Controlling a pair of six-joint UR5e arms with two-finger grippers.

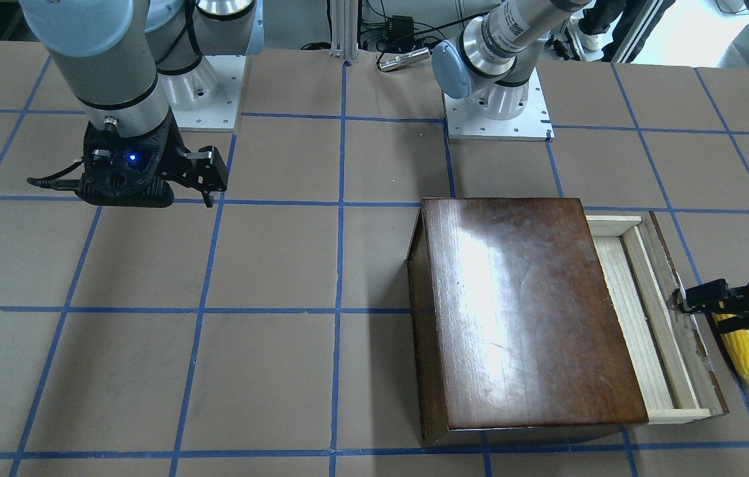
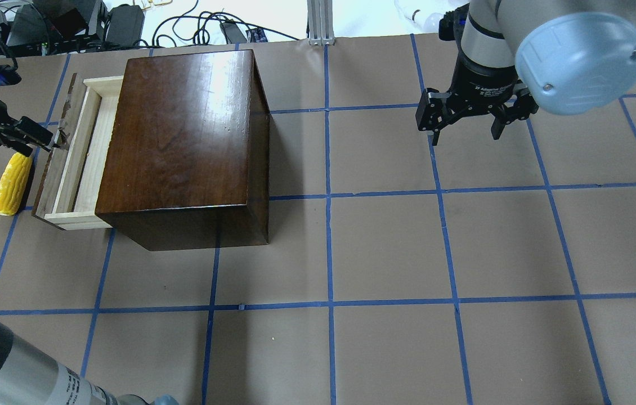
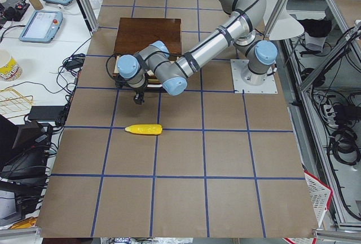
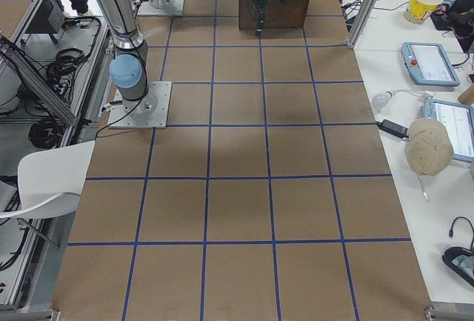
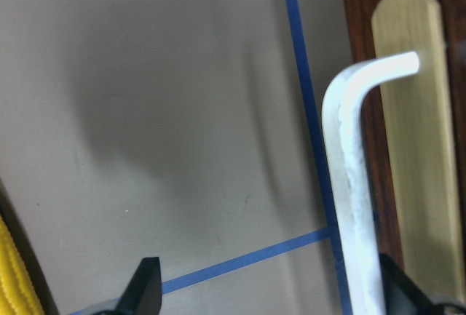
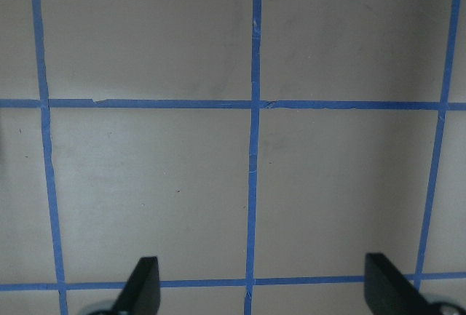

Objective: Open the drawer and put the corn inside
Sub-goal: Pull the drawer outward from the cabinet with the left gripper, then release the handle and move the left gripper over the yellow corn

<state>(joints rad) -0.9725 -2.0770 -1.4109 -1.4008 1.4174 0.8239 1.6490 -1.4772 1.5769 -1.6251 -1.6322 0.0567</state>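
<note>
Corn (image 2: 12,184) is lying beside the part-open drawer (image 2: 79,157); left gripper (image 5: 273,291) and right gripper (image 2: 465,135) are hovering, jaws released.

Bright even overhead light, white glare on the box (image 1: 480,265) top, soft shadows, close drawer handle (image 5: 348,184) blurred

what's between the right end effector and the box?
Only bare table crossed by blue tape lines. The overhead view shows nothing else between the right end effector and the box.
</note>
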